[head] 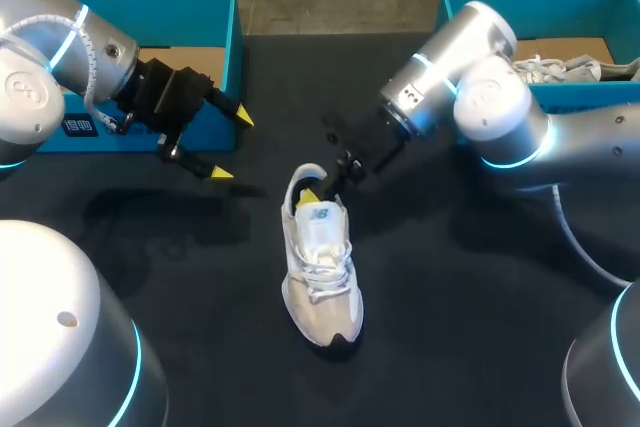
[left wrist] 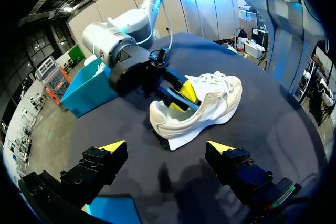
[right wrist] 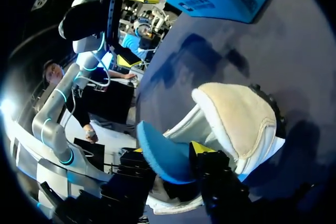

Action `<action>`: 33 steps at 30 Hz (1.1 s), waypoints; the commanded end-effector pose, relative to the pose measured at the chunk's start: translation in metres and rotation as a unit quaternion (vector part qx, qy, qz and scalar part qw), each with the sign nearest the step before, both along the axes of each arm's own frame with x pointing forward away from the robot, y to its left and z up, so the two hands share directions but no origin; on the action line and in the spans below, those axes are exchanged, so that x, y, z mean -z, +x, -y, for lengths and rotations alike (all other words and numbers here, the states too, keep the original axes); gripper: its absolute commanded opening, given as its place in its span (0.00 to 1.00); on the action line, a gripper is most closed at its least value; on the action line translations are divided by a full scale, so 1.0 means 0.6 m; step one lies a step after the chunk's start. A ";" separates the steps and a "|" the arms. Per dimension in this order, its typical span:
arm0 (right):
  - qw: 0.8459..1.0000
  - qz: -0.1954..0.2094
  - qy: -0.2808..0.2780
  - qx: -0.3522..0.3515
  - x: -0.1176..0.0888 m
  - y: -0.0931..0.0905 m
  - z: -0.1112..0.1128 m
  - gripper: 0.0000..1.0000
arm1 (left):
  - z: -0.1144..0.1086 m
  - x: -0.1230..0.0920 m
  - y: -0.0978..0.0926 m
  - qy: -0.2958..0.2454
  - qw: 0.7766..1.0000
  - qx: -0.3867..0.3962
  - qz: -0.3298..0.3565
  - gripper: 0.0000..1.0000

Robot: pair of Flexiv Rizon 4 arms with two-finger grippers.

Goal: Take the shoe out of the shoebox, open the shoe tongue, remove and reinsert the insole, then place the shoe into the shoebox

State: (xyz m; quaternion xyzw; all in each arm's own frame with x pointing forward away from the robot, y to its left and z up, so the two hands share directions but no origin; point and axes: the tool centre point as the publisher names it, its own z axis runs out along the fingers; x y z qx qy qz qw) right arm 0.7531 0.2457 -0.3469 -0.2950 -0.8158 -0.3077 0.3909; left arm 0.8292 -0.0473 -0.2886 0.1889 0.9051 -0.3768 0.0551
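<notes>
Two pincers: left pincer (head: 232,145) apart beside the shoebox (head: 150,2) edge, right pincer (right wrist: 170,149) partly open around the insole (right wrist: 157,145) inside the shoe (head: 322,277).

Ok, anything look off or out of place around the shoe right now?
Only the blue insole: it curls up out of the shoe's heel opening, between the right gripper's fingers. That fits the removal step. The shoe stands upright on the table, undamaged as far as shown.

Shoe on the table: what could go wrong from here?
The shoe lies loose; the left hand hangs open off to the side, so a pull by the right hand may drag or tip it. The blue insole looks curled between that hand's fingers and might crease or jam.
</notes>
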 end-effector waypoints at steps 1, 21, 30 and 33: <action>1.000 -0.008 0.001 0.001 0.012 -0.005 0.003 0.38 | 0.000 0.000 0.000 0.001 1.000 0.000 0.000 1.00; 0.998 -0.044 -0.026 -0.033 0.038 0.013 -0.012 0.00 | 0.000 0.000 0.000 0.001 1.000 0.000 0.000 1.00; 0.997 -0.068 -0.034 -0.034 0.053 -0.019 -0.012 0.00 | 0.000 0.000 0.000 0.001 1.000 0.000 0.000 1.00; 0.996 -0.076 -0.035 -0.033 0.057 -0.027 -0.013 0.00 | 0.000 0.000 0.000 0.001 1.000 0.000 0.000 1.00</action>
